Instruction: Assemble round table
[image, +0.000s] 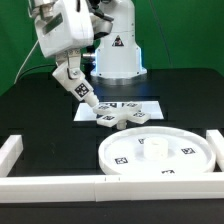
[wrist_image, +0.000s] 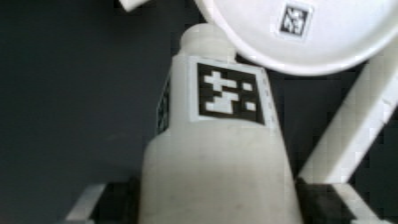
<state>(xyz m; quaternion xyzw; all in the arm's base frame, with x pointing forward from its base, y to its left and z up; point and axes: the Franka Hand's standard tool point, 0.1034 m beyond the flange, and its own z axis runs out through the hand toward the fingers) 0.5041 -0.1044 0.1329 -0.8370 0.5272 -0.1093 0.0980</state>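
My gripper (image: 68, 76) is shut on the short cylindrical leg (image: 80, 90), a white piece with a black-and-white tag. It holds the leg tilted in the air above the table, towards the exterior view's left. In the wrist view the leg (wrist_image: 214, 130) fills the space between the two fingers (wrist_image: 98, 200). The large rimmed round disc (image: 160, 155) lies flat at the front right of the exterior view, with a raised hub at its middle; its edge (wrist_image: 294, 30) shows beyond the leg's tip. The small cross-shaped foot (image: 120, 117) lies behind the disc.
The marker board (image: 150, 104) lies under the foot, in front of the robot's base (image: 115, 55). White border rails run along the front (image: 50, 185), the left (image: 10, 150) and the right (image: 214, 140). One rail (wrist_image: 356, 120) shows beside the leg in the wrist view.
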